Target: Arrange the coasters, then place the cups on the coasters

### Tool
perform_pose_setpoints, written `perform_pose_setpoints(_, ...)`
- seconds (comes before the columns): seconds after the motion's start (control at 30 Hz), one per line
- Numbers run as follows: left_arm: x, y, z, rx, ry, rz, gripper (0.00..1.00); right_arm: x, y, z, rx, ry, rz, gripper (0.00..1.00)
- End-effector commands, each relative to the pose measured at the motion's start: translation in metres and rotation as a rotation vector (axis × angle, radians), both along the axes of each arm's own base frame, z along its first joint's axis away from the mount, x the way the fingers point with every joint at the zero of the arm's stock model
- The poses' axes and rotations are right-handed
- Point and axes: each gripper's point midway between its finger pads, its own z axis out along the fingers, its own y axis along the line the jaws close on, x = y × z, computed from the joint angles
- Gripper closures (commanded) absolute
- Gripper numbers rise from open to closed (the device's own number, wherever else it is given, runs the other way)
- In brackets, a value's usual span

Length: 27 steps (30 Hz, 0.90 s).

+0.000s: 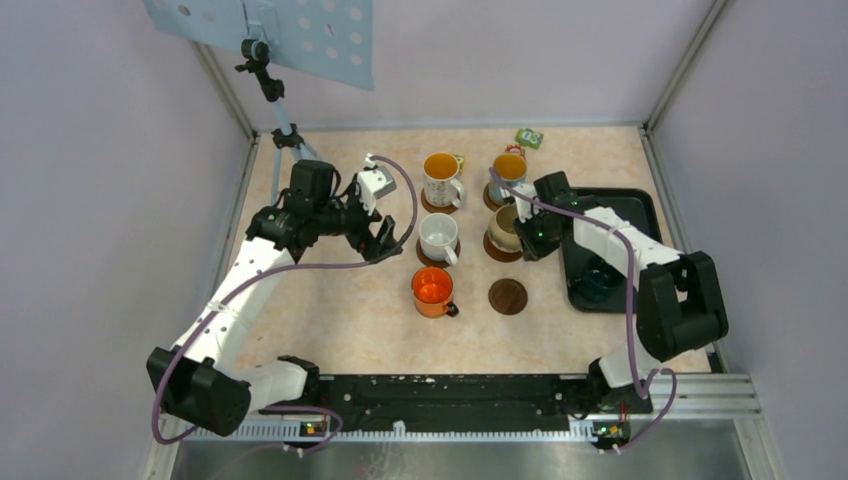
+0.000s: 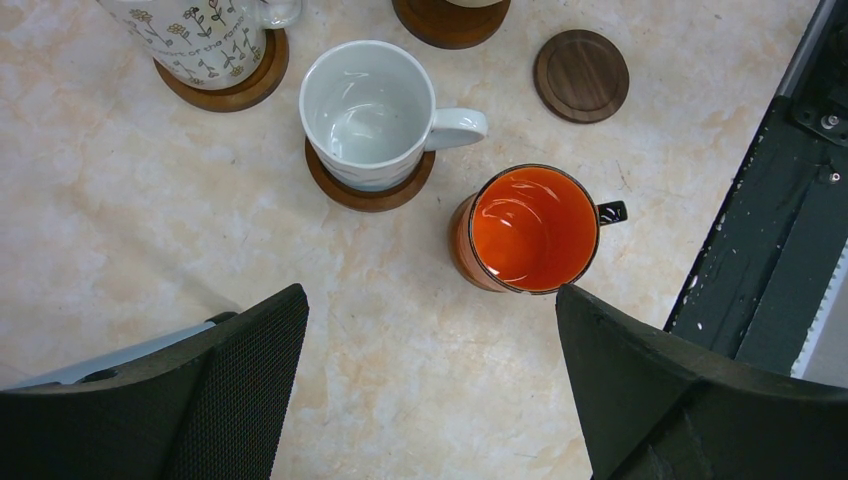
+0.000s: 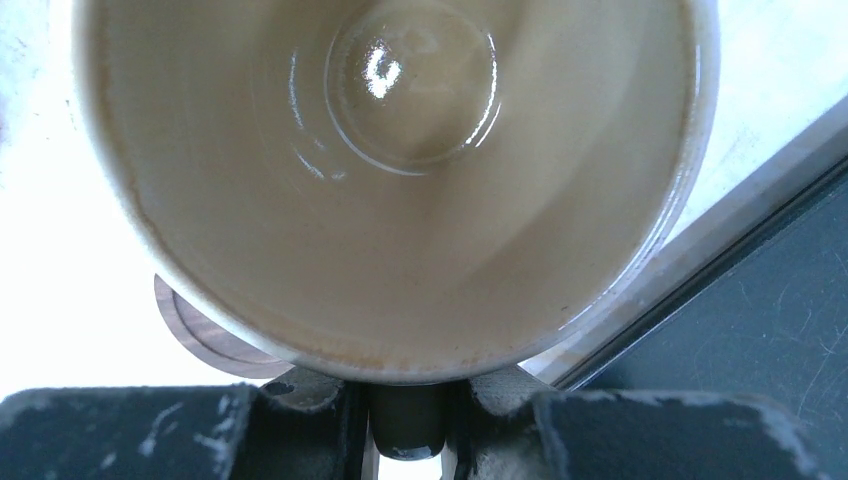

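Right tool grips beige cup, left tool gapes — six cups, perhaps five coasters.

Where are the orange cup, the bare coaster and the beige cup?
orange cup [image 2: 533,230]: left wrist view, inside bottom.
bare coaster [image 1: 507,296]: top external view, centre of disc.
beige cup [image 3: 410,85]: right wrist view, inside bottom.

The orange mug, white mug and beige mug are glossy glazed ceramic. The bare coaster is smooth dark wood with fine grain. The worktop looks matt, marbled beige. The left fingers are black, matt and finely textured.
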Motion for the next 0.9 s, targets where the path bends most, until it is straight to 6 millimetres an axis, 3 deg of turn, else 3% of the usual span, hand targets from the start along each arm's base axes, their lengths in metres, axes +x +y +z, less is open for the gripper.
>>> perform_pose_setpoints(0.0,0.000,-0.002,0.008,-0.024,-0.033,-0.005,0.01,0.026,0.014,0.011,0.039,-0.122,-0.003,1.00)
perform_pose_setpoints(0.63,0.000,-0.001,0.004,-0.019,-0.029,-0.004,0.01,0.031,0.017,-0.008,0.040,-0.106,-0.014,1.00)
perform_pose_setpoints(0.87,0.002,-0.001,0.004,-0.016,-0.029,-0.003,0.01,0.028,0.016,-0.007,0.033,-0.079,-0.008,0.95)
